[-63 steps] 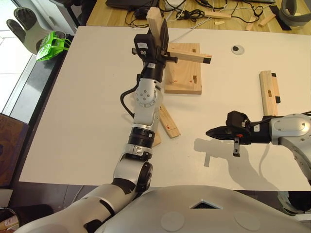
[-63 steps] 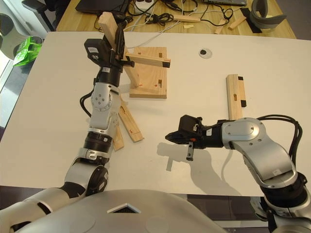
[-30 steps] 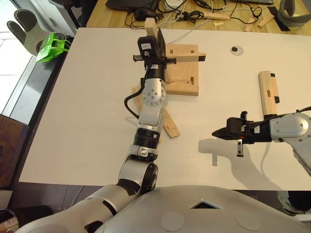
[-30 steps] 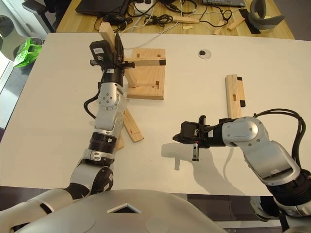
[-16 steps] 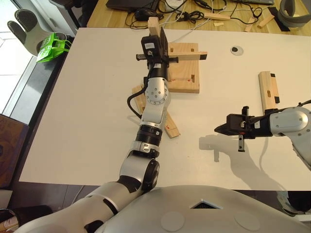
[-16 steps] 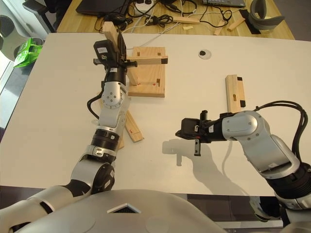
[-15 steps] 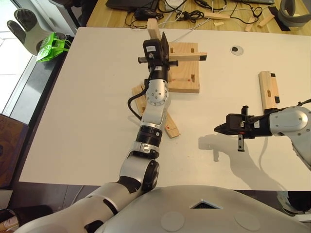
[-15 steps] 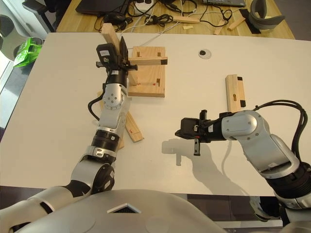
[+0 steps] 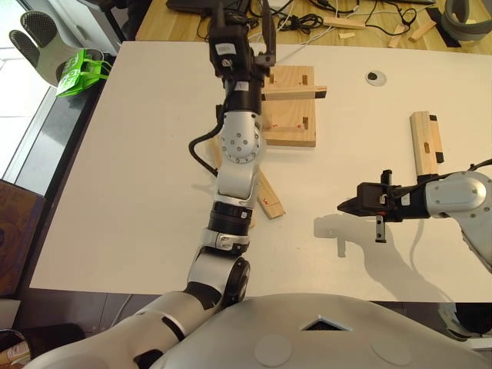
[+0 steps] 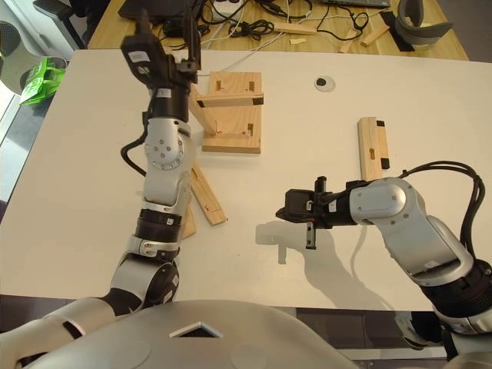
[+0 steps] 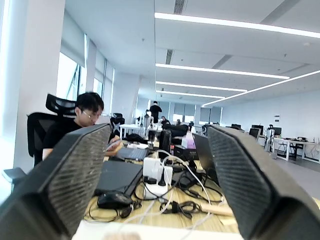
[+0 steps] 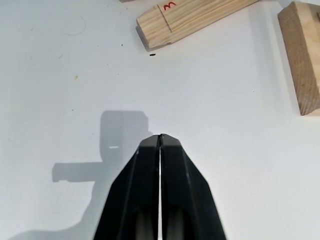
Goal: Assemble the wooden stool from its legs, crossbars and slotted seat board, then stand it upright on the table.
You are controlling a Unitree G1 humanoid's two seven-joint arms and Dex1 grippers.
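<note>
The slotted seat board [image 9: 292, 123] lies flat at the far middle of the white table. A crossbar [image 10: 231, 98] hangs level above it, joined to a tilted leg [image 10: 202, 115] that stands on the board. My left gripper [image 9: 241, 19] is raised above that leg, near the table's far edge, open with nothing between its fingers [image 11: 80, 175]. Loose wooden pieces [image 9: 267, 198] lie under the left forearm. A slotted leg [image 9: 425, 144] lies at the right. My right gripper [image 9: 343, 207] hovers low over the front right, shut and empty [image 12: 160, 137].
A round grommet [image 9: 375, 78] sits in the table to the right of the board. A wooden desk [image 9: 369, 19] with cables and wood scraps adjoins the far edge. A green bag [image 9: 79, 71] hangs off the left side. The white tabletop [image 9: 131, 169] at left is bare.
My left gripper has opened, let go of the upright leg and risen away toward the far edge. The leg and crossbar stay on the board. The right arm has barely moved.
</note>
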